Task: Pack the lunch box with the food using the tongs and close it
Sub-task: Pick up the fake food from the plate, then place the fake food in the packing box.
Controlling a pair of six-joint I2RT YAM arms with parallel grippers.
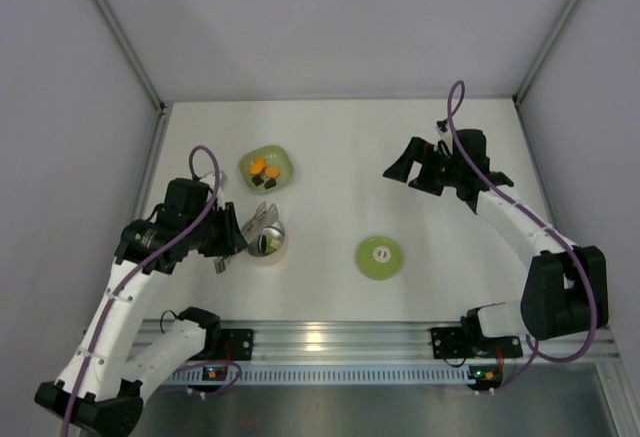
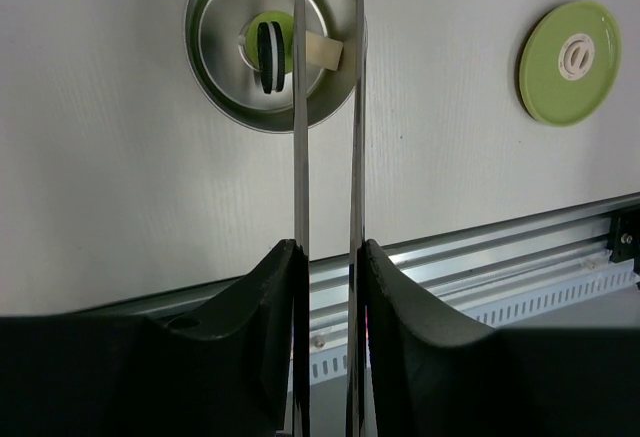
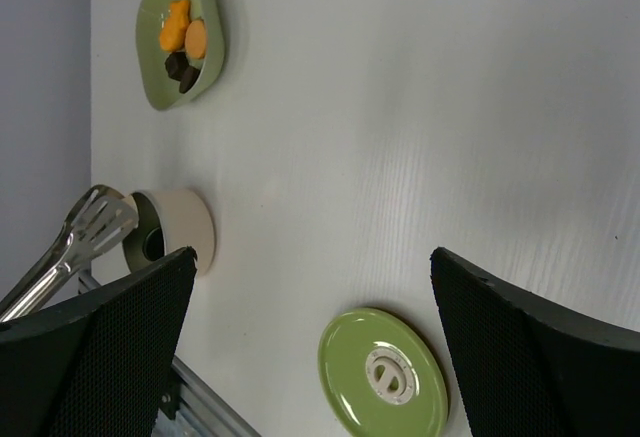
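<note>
Left gripper (image 2: 328,257) clamped on tongs (image 2: 299,137), tips over lunch box (image 2: 215,67).

Lunch box sat at 8 o'clock on the table (image 1: 330,137) with black-and-white, green and pale food pieces (image 2: 268,49) inside. Orange and dark pieces (image 1: 262,168) lay in the dish (image 1: 283,160) at its 12 o'clock, and the lid (image 2: 570,62) lay flat at its 3 o'clock. Right gripper (image 3: 312,257) hung wide open and empty at the lid's 1 o'clock. Tongs looked thin, springy, slick: hold mid-arm, squeeze lightly. Food probably light, soft, apt to slip. Lid looked light; take by rim. Its centre mark was unreadable; no brand seen.
</note>
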